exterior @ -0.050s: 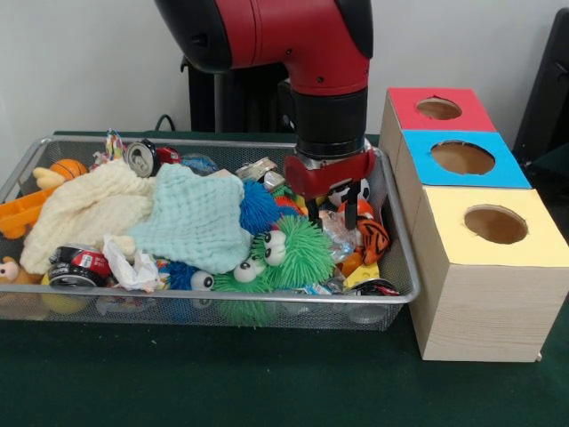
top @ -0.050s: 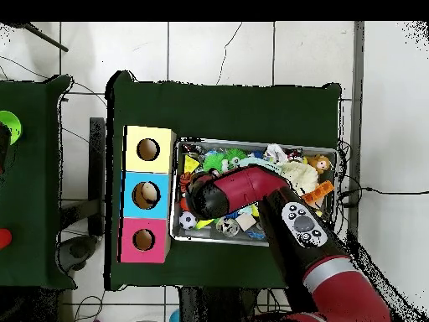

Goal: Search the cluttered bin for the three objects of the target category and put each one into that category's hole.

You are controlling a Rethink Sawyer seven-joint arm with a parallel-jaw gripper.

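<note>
Front view, bin: the wire mesh bin [exterior @ -0.050s: 402, 258] is full of mixed things, and the target category is not named, so I cannot say which three objects are wanted.
Candidate below the gripper: the gripper [exterior @ -0.050s: 331, 212] hangs over the right end of the bin, just above an orange striped tiger toy [exterior @ -0.050s: 373, 238] and crinkled clear wrappers [exterior @ -0.050s: 338, 233].
Fingers: two dark fingers point down into the clutter; they look wide apart with nothing clearly between them, but the toys behind hide the tips, so I cannot tell for sure.
Handling, soft toys: the green spiky ball with eyes [exterior @ -0.050s: 289, 251] and the blue spiky ball [exterior @ -0.050s: 260, 206] are judged light and rubbery; the spikes will bend, so it is better to take hold across the middle of the body.
Handling, cloths: the mint cloth [exterior @ -0.050s: 197, 218] and the cream cloth [exterior @ -0.050s: 84, 212] are limp and cover other things; pinch a raised fold.
Handling, cans: the crushed can [exterior @ -0.050s: 140, 157] at the far wall and the red can [exterior @ -0.050s: 76, 265] at the front are thin, stiff metal and probably slippery; grip across the sides.
Holes: the red box [exterior @ -0.050s: 440, 108], blue box [exterior @ -0.050s: 462, 158] and yellow box [exterior @ -0.050s: 493, 227] stand just beside the right wall of the bin, each with one round hole on top.
Overhead view: the arm [top @ -0.050s: 251, 186] reaches over the bin toward the end next to the boxes.
</note>
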